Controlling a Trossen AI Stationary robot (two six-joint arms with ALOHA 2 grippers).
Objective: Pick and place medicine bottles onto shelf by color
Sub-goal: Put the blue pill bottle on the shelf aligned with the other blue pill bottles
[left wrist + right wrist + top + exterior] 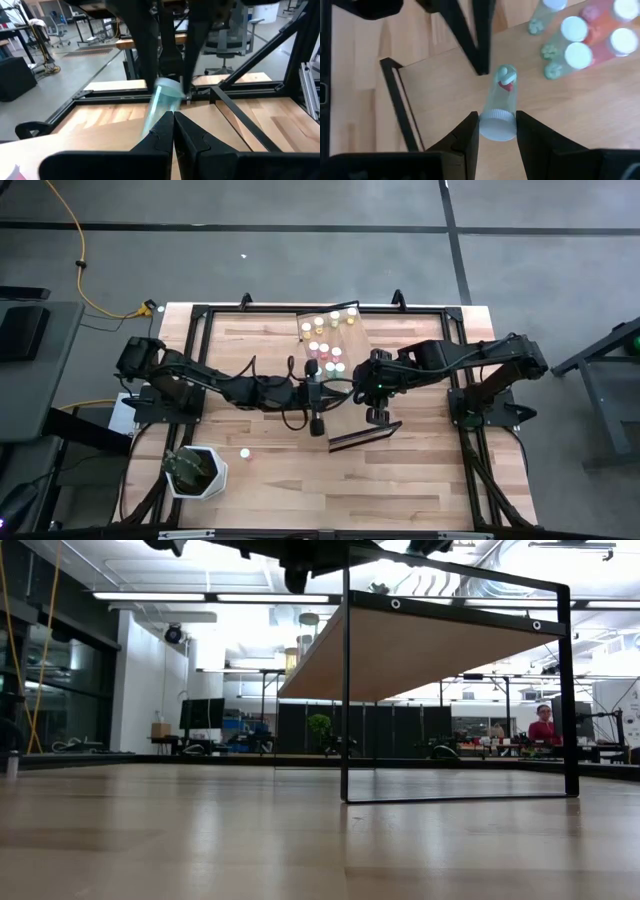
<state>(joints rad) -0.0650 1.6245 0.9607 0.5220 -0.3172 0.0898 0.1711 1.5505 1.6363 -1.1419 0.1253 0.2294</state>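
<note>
Butcher-block tabletop [420, 480], mid-span: we see the right tool [496, 131] holding a clear bottle [500, 107] by its cap, long axis pointing away from the fingers, over the shelf [445, 85]. Left tool [173, 131] is closed empty.

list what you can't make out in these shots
- High view: the bottles on the shelf show only as small colored dots; the right hand hides what it holds.
- Low view: the shelf top faces away, so most of its bottles are hidden; both hands are cut off by the top edge.
- Left wrist view: the teal bottle beyond the shut left hand is smeared by blur.
- Right wrist view: the colored bottles run off the frame edge.
</note>
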